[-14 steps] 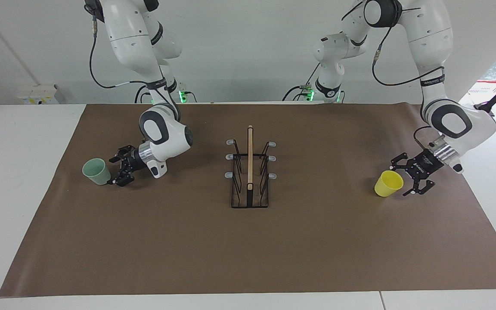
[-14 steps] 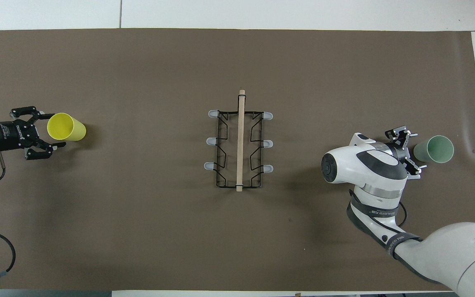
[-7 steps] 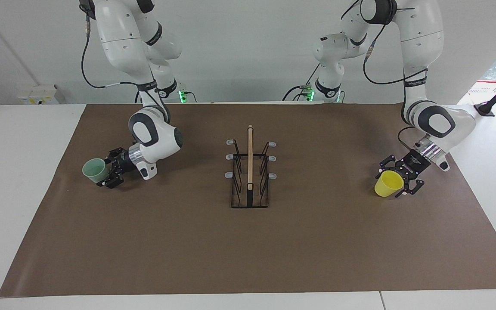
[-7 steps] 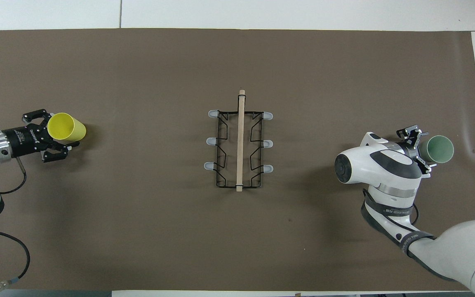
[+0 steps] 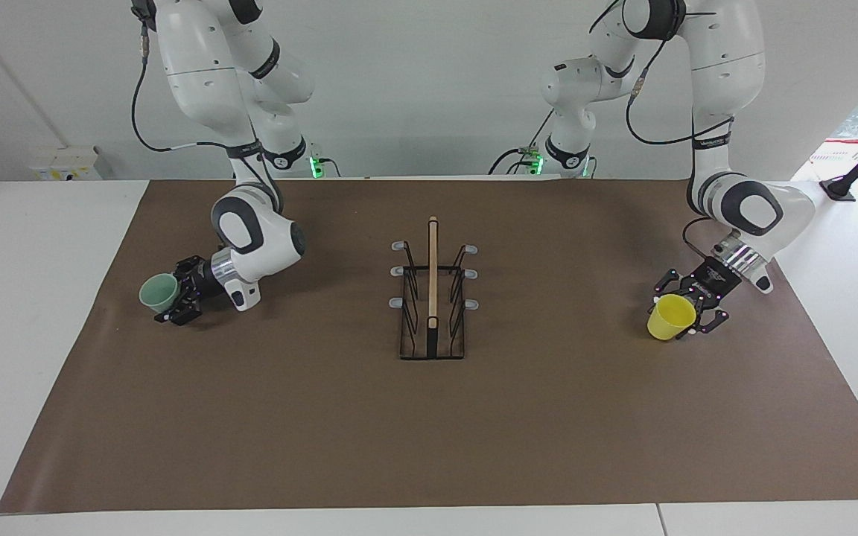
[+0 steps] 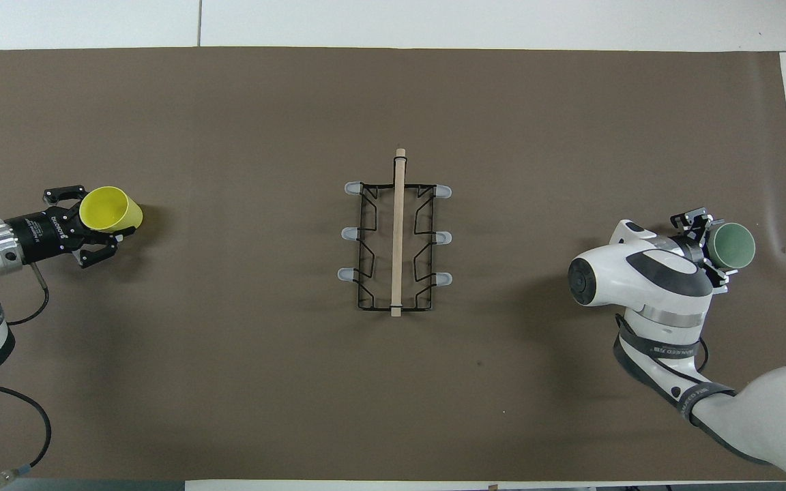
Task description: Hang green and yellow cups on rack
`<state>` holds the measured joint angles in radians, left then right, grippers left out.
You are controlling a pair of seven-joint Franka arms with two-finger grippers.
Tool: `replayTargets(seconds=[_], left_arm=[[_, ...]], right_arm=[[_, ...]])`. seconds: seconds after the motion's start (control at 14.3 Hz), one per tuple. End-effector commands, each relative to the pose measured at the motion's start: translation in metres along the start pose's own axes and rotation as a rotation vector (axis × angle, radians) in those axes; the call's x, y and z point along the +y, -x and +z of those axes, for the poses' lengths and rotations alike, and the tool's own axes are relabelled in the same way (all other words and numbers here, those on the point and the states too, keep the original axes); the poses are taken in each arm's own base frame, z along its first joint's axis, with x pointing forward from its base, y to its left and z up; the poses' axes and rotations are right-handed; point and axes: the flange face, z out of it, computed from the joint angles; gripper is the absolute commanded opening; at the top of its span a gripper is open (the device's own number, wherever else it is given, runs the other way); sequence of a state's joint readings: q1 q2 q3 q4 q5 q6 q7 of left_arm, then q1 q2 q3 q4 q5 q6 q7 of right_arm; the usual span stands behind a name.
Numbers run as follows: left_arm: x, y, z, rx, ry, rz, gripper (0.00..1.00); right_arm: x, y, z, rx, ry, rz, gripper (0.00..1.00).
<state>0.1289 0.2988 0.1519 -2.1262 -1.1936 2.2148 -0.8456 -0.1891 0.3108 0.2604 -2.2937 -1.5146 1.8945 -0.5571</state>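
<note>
Brown mat (image 5: pixel 429 417): our left gripper (image 5: pixel 686 309) closing on yellow cup (image 5: pixel 670 318); right gripper (image 5: pixel 179 298) around green cup (image 5: pixel 158 292), grip unclear — rim pinch may slip lifting.

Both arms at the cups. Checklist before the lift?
1. Left gripper closing on the bright yellow tapered plastic cup, at the left arm's end of the brown mat: ok.
2. Right gripper at the pale mint green tapered plastic cup, at the right arm's end; firm hold: cannot tell.
3. Black wire rack with the wooden centre bar standing upright mid-mat: ok.
4. All six grey-tipped prongs bare: ok.
5. Nothing lying on the mat between either cup and the rack: ok.
</note>
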Motion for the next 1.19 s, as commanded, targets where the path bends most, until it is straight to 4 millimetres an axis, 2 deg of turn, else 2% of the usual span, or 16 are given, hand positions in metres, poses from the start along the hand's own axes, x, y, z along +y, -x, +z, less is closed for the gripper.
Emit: replayTargets(seconds=[0.0, 0.07, 0.21, 0.35, 0.42, 0.49, 0.56, 0.63, 0.77, 0.98, 1.12], left_arm=[[-0.005, 0.015, -0.011, -0.010, 0.043, 0.016, 0.00], [-0.002, 0.022, -0.016, -0.015, 0.052, 0.023, 0.00], [0.003, 0.051, -0.019, -0.028, 0.064, 0.069, 0.00], [0.007, 0.087, -0.028, -0.033, 0.066, 0.120, 0.00], [0.002, 0.110, -0.028, 0.009, 0.024, 0.204, 0.00], [-0.002, 0.132, -0.026, 0.058, -0.014, 0.262, 0.00], [-0.007, 0.163, -0.031, 0.113, -0.045, 0.341, 0.00], [-0.013, 0.191, -0.030, 0.161, -0.078, 0.429, 0.00], [-0.031, 0.234, -0.019, 0.257, -0.142, 0.538, 0.00], [-0.070, 0.285, 0.004, 0.440, -0.240, 0.746, 0.00], [-0.100, 0.312, 0.020, 0.551, -0.290, 0.845, 0.00]], right_arm=[[-0.003, -0.002, 0.004, 0.006, 0.022, 0.032, 0.07], [-0.003, -0.002, 0.002, -0.002, 0.022, 0.055, 0.00], [0.002, 0.003, -0.002, -0.027, 0.023, 0.090, 0.00], [0.020, 0.022, -0.007, -0.045, 0.018, 0.134, 0.00], [0.028, 0.032, -0.015, -0.030, -0.013, 0.176, 0.00], [0.033, 0.046, -0.018, 0.005, -0.056, 0.237, 0.00], [0.038, 0.070, -0.019, 0.034, -0.089, 0.307, 0.00], [0.041, 0.093, -0.014, 0.058, -0.120, 0.361, 0.00], [0.051, 0.121, -0.016, 0.160, -0.185, 0.428, 0.00], [0.058, 0.130, -0.025, 0.303, -0.308, 0.538, 0.00], [0.059, 0.126, -0.030, 0.394, -0.385, 0.595, 0.00]])
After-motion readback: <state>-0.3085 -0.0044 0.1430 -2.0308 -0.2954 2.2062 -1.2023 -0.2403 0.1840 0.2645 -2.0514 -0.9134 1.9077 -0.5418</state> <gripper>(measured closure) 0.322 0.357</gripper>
